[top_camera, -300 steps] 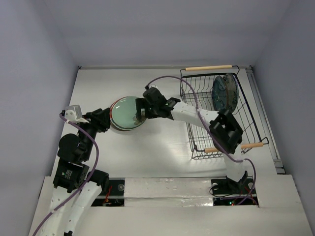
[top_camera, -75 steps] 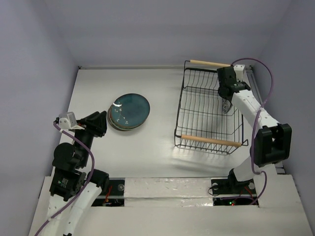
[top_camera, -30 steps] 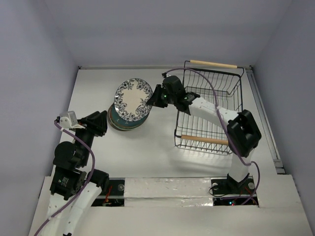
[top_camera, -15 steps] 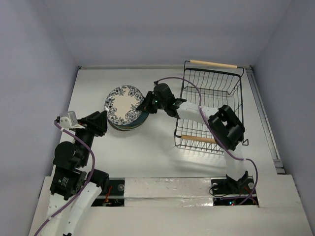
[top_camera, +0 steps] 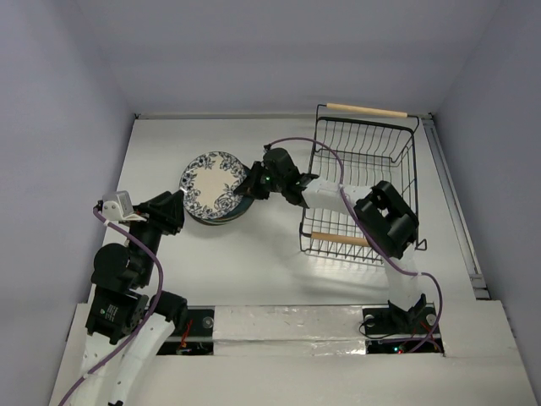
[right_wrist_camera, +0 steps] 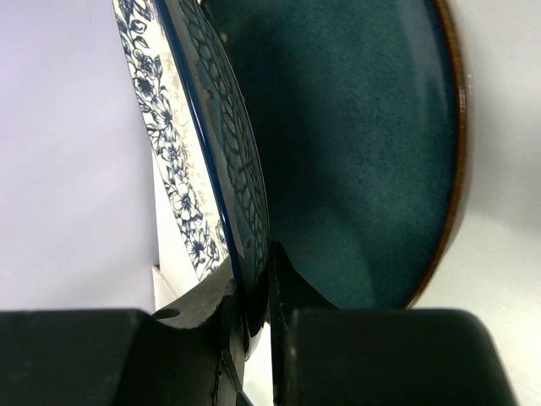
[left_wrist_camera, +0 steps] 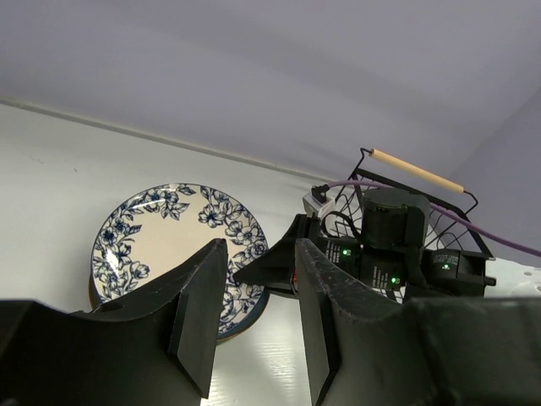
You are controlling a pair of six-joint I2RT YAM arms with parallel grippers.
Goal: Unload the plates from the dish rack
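Just left of the dish rack (top_camera: 407, 162), right gripper (top_camera: 246, 189) pinches white floral plate (top_camera: 207, 182); left gripper (left_wrist_camera: 258, 254) narrowly open, empty.

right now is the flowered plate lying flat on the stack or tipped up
Tipped up. The right wrist view shows the flowered plate slanting away from the teal plate, its edge pinched in the right fingers.

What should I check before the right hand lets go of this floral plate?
1. Right hand grip on round white ceramic plate with blue floral rim: ok, clamped on rim.
2. Plate over teal-green glazed plate: ok.
3. Plate lying flat: not ok, tilted.
4. Left hand clear of both plates: cannot tell, open, close beside them.
5. Black wire dish rack emptied: ok, no plates inside.
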